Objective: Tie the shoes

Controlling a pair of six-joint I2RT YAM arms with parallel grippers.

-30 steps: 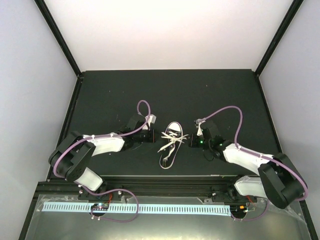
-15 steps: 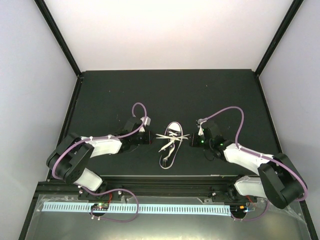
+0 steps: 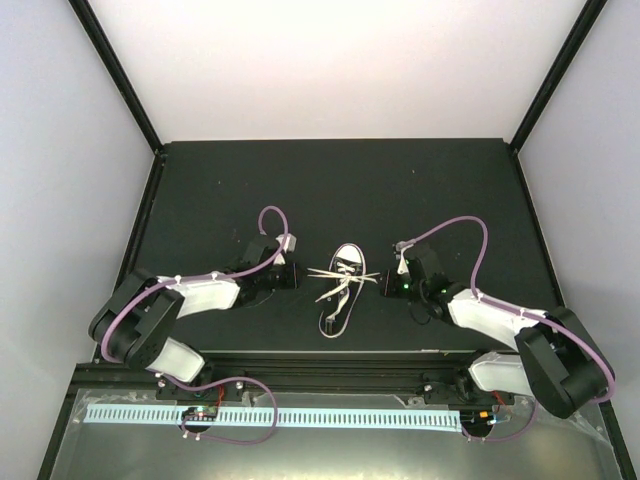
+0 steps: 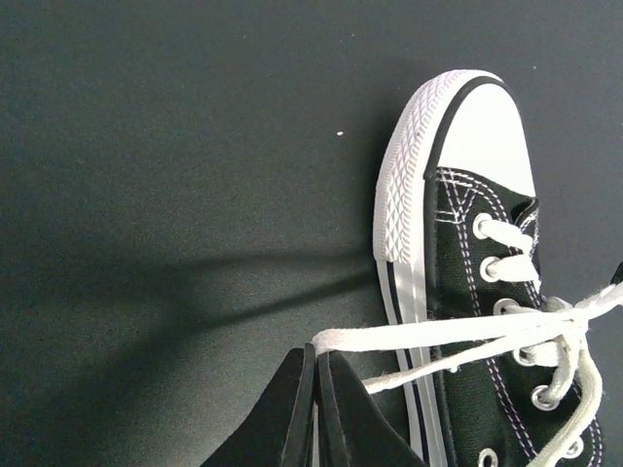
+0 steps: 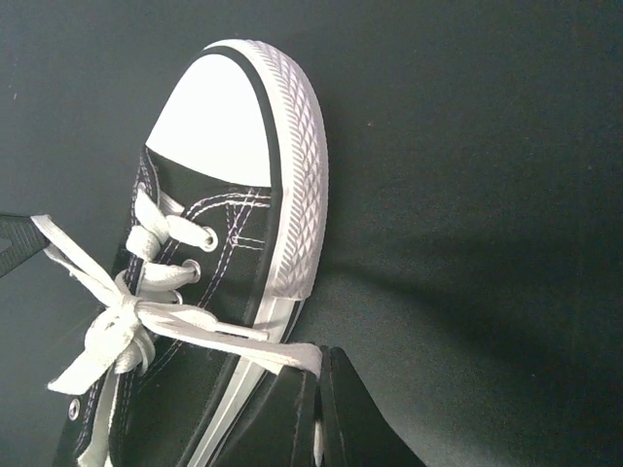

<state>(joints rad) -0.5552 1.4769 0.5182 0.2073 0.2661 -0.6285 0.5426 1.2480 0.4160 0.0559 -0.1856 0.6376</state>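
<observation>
The small black canvas sneaker with white toe cap lies in the middle of the table, toe pointing away from the arms. Its white laces are knotted over the eyelets. My left gripper is shut on a lace loop that runs taut from the knot to the shoe's left. My right gripper is shut on the other lace loop, stretched to the shoe's right. Loose lace ends trail down over the shoe.
The black table top is walled by black posts and pale panels. A metal rail with a white strip runs along the near edge behind the arm bases.
Both grippers have moved outward, away from the shoe, the left one to the left and the right one to the right. The lace loops have drawn out flatter and tighter across the knot.
</observation>
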